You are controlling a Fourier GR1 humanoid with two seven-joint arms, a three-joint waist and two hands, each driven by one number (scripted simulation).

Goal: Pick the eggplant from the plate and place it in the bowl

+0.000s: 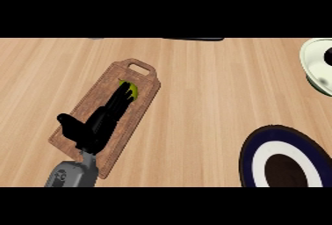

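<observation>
Left hand [91, 129] at left of frame lies over the wooden cutting board [137, 112], fingers stretched out straight, tips over a yellow-green veggie [133, 91], not gripping anything.

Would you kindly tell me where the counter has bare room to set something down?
The widest bare patch is the wooden counter between the cutting board and the bowl, running down to the striped plate. The top left corner is bare too. The board is crowded: the left hand lies over a yellow-green item.
</observation>
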